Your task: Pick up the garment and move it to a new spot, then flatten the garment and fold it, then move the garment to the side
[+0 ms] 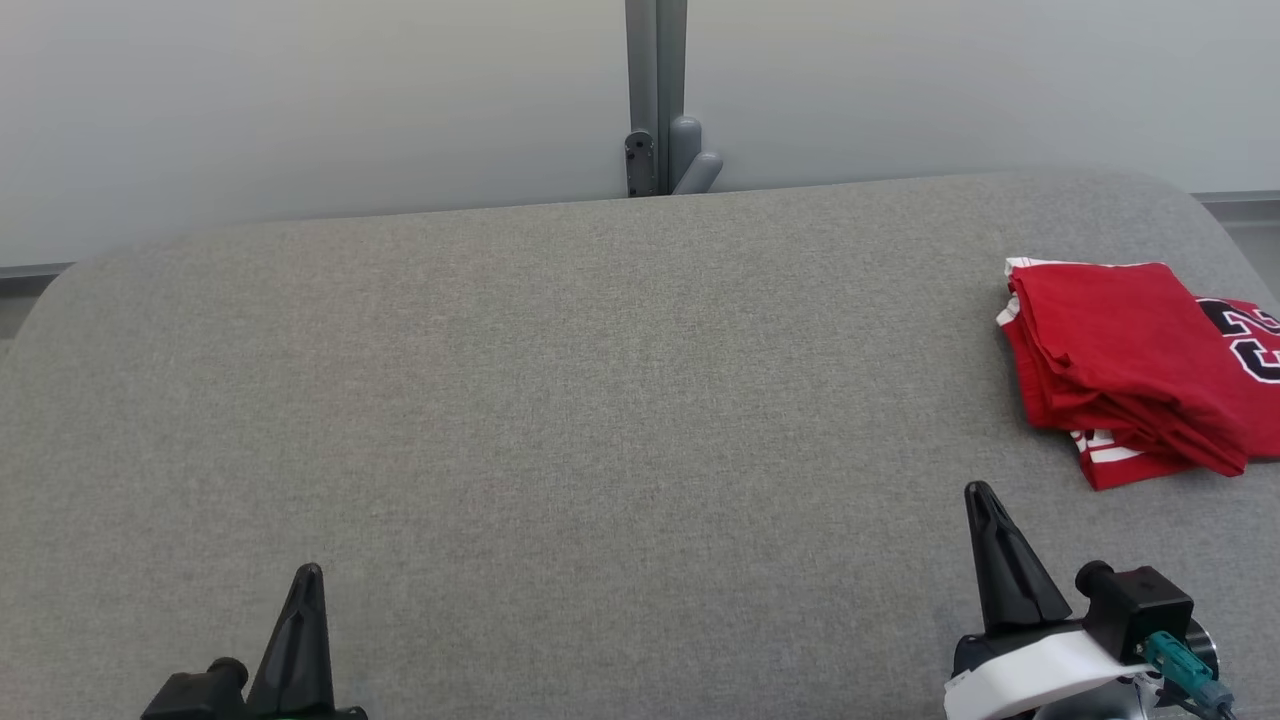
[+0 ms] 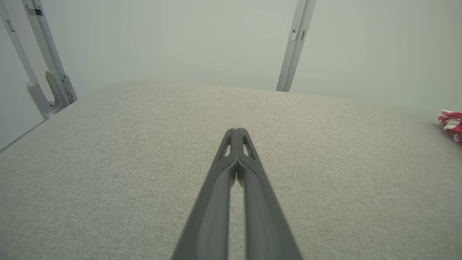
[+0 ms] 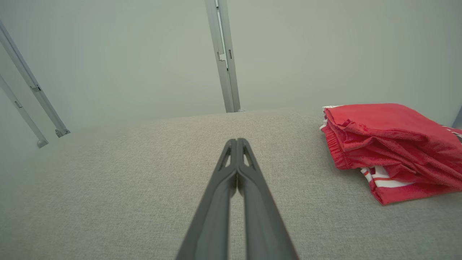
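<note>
Since garment sits folded at right edge of table, looks done imo; left tool & right tool both pinched closed, empty, parked clear.

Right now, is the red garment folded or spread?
Folded: the red garment lies as a compact stack, layered edges showing, on the grey surface.

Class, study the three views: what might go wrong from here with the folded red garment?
1. The red garment lies in loose layers, a striped one poking out below; a nudge from the shut right end effector nearby might undo the fold.
2. It runs past the head view's right edge, so a push might slide it off the grey surface unseen.
</note>
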Robot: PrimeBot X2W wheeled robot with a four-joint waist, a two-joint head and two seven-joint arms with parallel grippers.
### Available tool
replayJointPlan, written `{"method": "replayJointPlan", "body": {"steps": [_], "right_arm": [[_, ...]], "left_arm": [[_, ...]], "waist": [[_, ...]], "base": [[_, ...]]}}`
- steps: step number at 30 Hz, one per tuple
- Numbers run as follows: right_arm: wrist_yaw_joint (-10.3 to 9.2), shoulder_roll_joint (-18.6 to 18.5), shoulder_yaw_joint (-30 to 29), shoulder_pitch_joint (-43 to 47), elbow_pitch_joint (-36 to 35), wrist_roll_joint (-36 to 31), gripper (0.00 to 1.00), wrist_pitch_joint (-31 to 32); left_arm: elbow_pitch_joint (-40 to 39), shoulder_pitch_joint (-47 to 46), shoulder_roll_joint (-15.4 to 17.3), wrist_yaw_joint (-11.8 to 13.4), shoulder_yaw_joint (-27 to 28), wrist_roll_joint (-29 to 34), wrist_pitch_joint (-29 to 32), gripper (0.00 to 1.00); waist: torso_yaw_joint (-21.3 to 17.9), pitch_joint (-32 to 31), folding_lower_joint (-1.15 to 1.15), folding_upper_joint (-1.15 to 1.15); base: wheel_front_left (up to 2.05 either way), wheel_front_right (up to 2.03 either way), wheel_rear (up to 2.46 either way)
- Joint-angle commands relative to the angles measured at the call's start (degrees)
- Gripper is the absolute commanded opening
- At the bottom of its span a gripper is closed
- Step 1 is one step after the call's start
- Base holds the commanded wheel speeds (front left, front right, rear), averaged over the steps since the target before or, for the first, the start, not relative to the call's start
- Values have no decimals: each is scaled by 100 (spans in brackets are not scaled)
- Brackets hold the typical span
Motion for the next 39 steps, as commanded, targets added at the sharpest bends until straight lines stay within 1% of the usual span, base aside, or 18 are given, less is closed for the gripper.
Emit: {"method": "replayJointPlan", "body": {"steps": [1,14,16,18,19,39], "right_arm": [[0,-10,31,-113,-53,249,0,44],[-1,-15,279,-544,340,1773,0,339],[-1,-16,297,-573,366,1880,0,358],[-1,-17,350,-655,439,2195,0,418],[-1,-17,350,-655,439,2195,0,418],[-2,-24,656,-1128,866,4032,0,770]], "left_arm": [[-110,-21,16,0,84,-250,45,0],[-388,162,20,-2,440,-1762,362,0],[-407,175,21,-2,465,-1865,385,0],[-464,214,22,-3,536,-2177,447,0],[-464,214,22,-3,536,-2177,447,0],[-776,411,28,-5,962,-4000,825,0]], "waist": [[-1,1,0,0],[-15,8,0,0],[-16,8,0,0],[-19,10,0,0],[-19,10,0,0],[-38,21,0,0]], "base": [[0,0,0],[0,0,0],[0,0,0],[0,0,0],[0,0,0],[0,0,0]]}}
